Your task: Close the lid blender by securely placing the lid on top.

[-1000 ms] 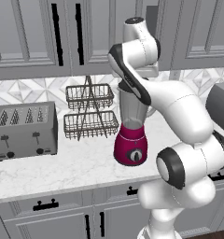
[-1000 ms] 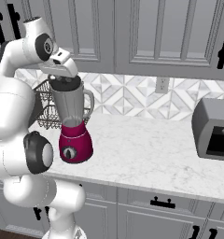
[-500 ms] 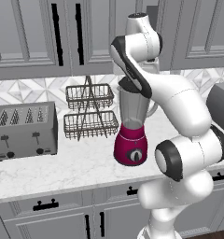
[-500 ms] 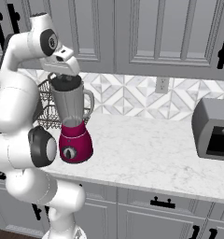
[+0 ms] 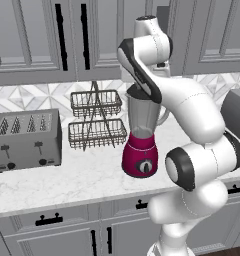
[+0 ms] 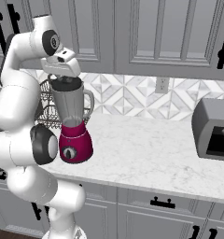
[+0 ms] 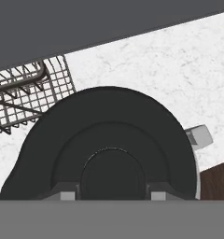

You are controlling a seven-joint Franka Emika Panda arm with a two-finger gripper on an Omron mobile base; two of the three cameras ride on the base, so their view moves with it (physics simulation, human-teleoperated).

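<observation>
The blender (image 5: 140, 150) stands on the counter, a magenta base with a dark dial under a clear grey jar (image 6: 72, 107). A black round lid (image 6: 66, 84) rests level on the jar's rim. My gripper (image 6: 65, 75) comes straight down onto it from above. In the hand view the lid (image 7: 114, 140) lies right beneath the gripper (image 7: 113, 192). The two fingertips (image 7: 68, 192) press against either side of its raised centre knob, so the gripper is shut on the lid. The jar's handle (image 7: 199, 137) pokes out past the lid's edge.
A two-tier wire basket rack (image 5: 96, 120) stands just behind and left of the blender. Farther left is a grey four-slot toaster (image 5: 24, 140). At the right end of the white marble counter (image 6: 146, 149) sits a grey box appliance (image 6: 214, 128). Wall cabinets hang close above the arm.
The arm's upper joints have shifted and risen a little. The hand stays over the jar with the lid, which now sits flat on the rim.
</observation>
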